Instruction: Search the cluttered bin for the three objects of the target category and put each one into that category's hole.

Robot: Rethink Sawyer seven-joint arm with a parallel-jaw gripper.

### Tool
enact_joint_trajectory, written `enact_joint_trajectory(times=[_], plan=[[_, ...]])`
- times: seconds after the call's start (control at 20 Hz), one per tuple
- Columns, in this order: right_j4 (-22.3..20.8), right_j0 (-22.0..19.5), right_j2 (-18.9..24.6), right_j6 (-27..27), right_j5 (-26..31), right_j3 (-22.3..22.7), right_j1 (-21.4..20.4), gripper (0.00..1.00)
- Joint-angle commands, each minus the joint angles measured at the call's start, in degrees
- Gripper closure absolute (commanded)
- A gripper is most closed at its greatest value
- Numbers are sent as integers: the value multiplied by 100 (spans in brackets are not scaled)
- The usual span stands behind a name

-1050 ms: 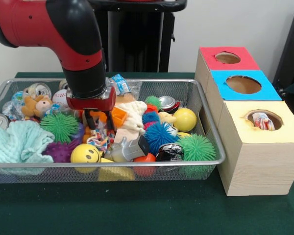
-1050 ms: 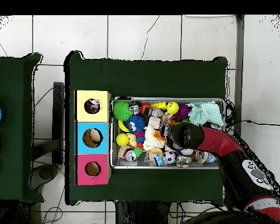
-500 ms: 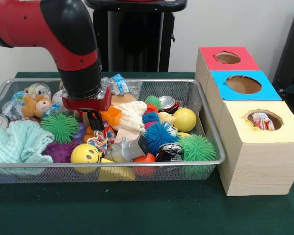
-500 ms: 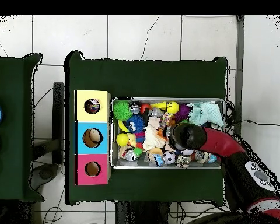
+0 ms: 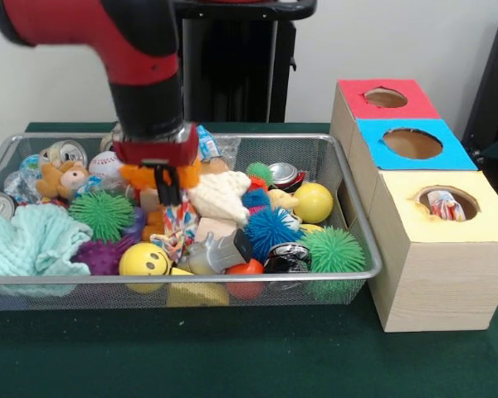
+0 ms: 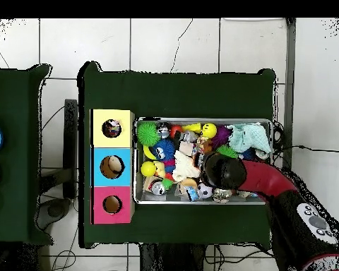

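The gripper point(image 5: 164, 192) hung over the middle of the wire-mesh bin point(image 5: 349, 217), its black fingers pinched on the top of a braided rope toy point(image 5: 176, 228) of mixed colours, which dangled with its lower end among the clutter. Beside it lay a cream, ridged plush toy point(image 5: 222, 196), a spiky blue ball point(image 5: 270, 230), a spiky green ball point(image 5: 333, 250) in the bin's front right corner, a second spiky green ball point(image 5: 104, 214), a smooth yellow smiley ball point(image 5: 144, 260) against the front rim, and a knitted pale-green cloth point(image 5: 29, 240) in the front left corner. Crushed metal cans point(image 5: 65, 152) sat along the back left edge. Right of the bin stood a wooden box with round holes: red top point(image 5: 386, 99), blue top point(image 5: 412, 143) and yellow top point(image 5: 445, 206), the yellow hole holding something striped. Compared with a second earlier, the arm point(image 5: 141, 66) had risen, and the rope toy had come up from the heap and hung stretched beneath the fingers. From overhead, the arm's black wrist point(image 6: 225, 171) hid the grasp.
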Motion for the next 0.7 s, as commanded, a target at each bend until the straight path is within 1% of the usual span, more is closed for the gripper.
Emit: enact_joint_trajectory(times=[0.05, 0.25, 0.5, 0.7], plan=[[402, 295, 193, 1034, -212, 1078, -1631, 100], [641, 349, 226, 1051, -254, 1297, -1878, 100], [824, 533, 8, 1093, -252, 1486, -2135, 100], [1024, 604, -14, 1114, -286, 1767, -2399, 100]])
